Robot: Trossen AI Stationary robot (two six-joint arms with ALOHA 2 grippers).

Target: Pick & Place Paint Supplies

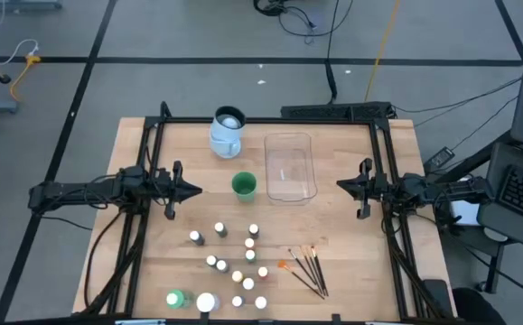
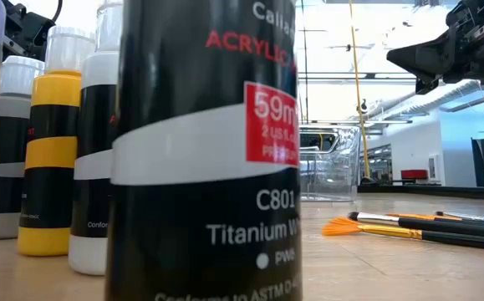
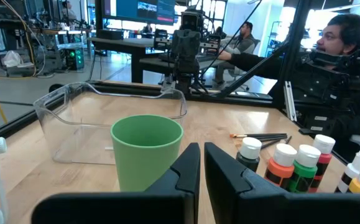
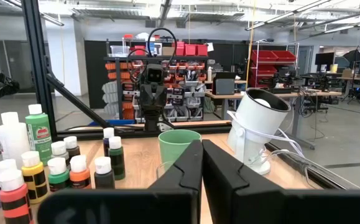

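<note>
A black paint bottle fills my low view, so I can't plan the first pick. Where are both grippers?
Observer: The left gripper hangs over the left side of the table and the right gripper over its right side. They point at each other, and both are shut on nothing.
Operator: What stands between them?
Observer: A green cup, upright, just left of the clear tub and apart from it.
Operator: And the jug?
Observer: The jug stands near the far edge, beyond the cup and left of the tub.
</note>
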